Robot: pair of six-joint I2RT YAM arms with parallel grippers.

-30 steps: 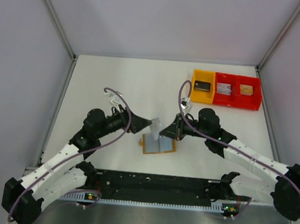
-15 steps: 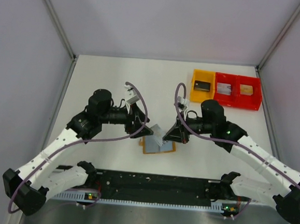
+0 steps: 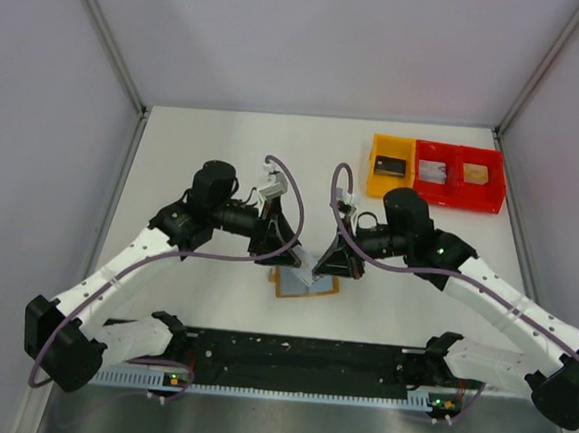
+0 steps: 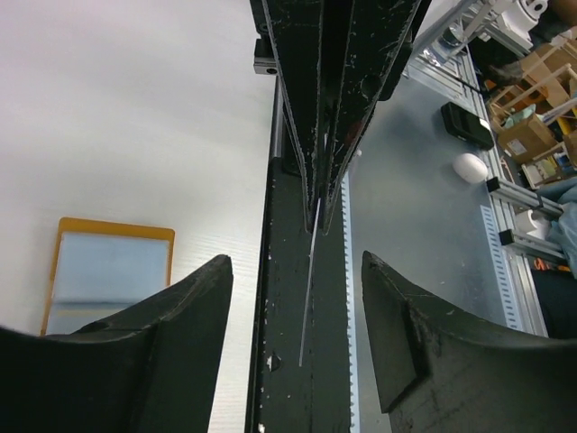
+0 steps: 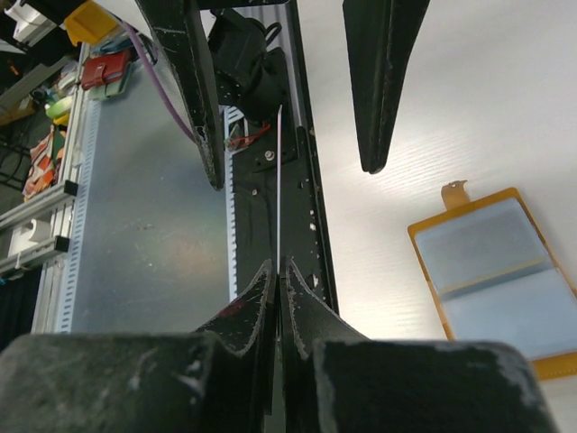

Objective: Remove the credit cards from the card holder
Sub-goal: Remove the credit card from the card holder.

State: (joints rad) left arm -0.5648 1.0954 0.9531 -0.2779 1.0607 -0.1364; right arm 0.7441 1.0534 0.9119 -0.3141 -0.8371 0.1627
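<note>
The card holder (image 3: 314,285) lies open on the table, tan rim with a grey-blue inner face; it also shows in the left wrist view (image 4: 106,278) and the right wrist view (image 5: 498,271). My right gripper (image 3: 328,264) (image 5: 279,263) is shut on one pale credit card (image 3: 301,268), seen edge-on as a thin line (image 5: 279,171) (image 4: 311,271), held high above the holder. My left gripper (image 3: 284,258) (image 4: 296,260) is open, its fingers (image 5: 379,81) spread on either side of the card's free end without touching it.
A yellow tray (image 3: 372,169) and two red trays (image 3: 455,174) hold small rectangles at the back right. A black rail (image 3: 299,356) runs along the near edge between the arm bases. Grey walls enclose the table on three sides.
The left arm has swung right and turned its wrist, so its open fingers now straddle the card. The right gripper and card have risen slightly.
</note>
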